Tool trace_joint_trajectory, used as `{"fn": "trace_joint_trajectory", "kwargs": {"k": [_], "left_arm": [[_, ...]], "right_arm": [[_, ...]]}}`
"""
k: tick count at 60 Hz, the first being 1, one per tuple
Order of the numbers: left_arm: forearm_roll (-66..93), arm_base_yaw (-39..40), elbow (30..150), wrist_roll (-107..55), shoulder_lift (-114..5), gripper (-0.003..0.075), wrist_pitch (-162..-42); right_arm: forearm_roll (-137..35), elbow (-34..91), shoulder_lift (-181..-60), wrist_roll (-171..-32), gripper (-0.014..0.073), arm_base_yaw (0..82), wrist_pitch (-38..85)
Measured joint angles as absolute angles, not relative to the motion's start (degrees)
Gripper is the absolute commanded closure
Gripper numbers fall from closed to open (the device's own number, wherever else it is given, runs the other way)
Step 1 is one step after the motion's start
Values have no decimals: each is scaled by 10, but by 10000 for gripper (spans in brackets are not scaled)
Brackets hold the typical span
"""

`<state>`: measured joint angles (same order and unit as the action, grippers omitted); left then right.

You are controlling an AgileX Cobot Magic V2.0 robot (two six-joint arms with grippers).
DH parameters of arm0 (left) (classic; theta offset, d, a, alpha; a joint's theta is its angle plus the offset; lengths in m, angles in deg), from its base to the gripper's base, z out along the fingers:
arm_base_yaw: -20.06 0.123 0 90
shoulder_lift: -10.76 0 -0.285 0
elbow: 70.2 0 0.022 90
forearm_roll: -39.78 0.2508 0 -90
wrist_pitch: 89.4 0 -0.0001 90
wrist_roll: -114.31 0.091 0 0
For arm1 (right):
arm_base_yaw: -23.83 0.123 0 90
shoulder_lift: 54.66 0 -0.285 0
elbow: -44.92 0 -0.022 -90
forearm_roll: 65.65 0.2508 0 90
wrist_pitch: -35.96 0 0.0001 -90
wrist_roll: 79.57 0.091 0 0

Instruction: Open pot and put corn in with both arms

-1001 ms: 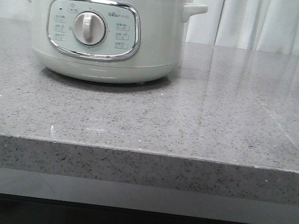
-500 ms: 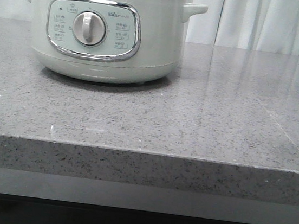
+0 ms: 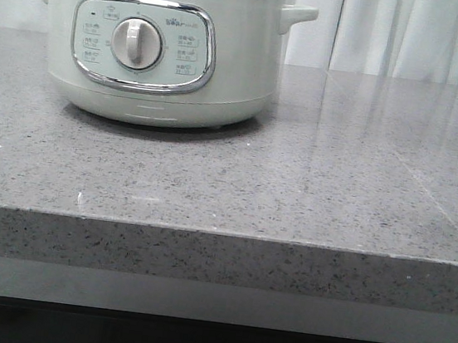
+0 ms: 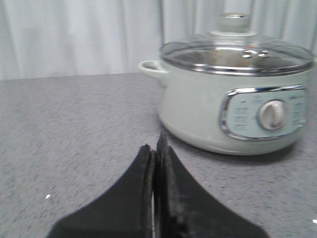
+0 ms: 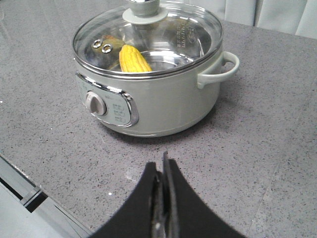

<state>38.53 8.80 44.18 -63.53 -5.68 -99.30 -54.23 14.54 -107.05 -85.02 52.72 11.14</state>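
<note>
The pale grey-green pot (image 3: pixel 160 54) stands at the back left of the grey stone counter, with its white dial (image 3: pixel 136 43) facing me. It also shows in the left wrist view (image 4: pixel 237 94) and the right wrist view (image 5: pixel 153 84). Its glass lid (image 5: pixel 148 37) with a round knob is on. The yellow corn (image 5: pixel 133 59) lies inside the pot under the lid. My left gripper (image 4: pixel 154 148) is shut and empty, well above the counter, a short way from the pot. My right gripper (image 5: pixel 161 166) is shut and empty, in front of the pot. Neither gripper shows in the front view.
The grey speckled counter (image 3: pixel 294 188) has a front edge close to the camera. White curtains (image 3: pixel 413 35) hang behind the counter. In the right wrist view the counter's edge (image 5: pixel 25 191) runs along one corner.
</note>
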Motion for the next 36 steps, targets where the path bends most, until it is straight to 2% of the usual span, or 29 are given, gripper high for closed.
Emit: {"fn": "trace_joint_trajectory", "kwargs": {"k": [15, 36], "left_arm": [[353, 153, 324, -635, 30, 741, -927], [351, 167, 321, -635, 32, 741, -916]], "right_arm": [[-542, 145, -1070, -850, 661, 527, 111], [-542, 145, -1070, -850, 661, 527, 111]]}}
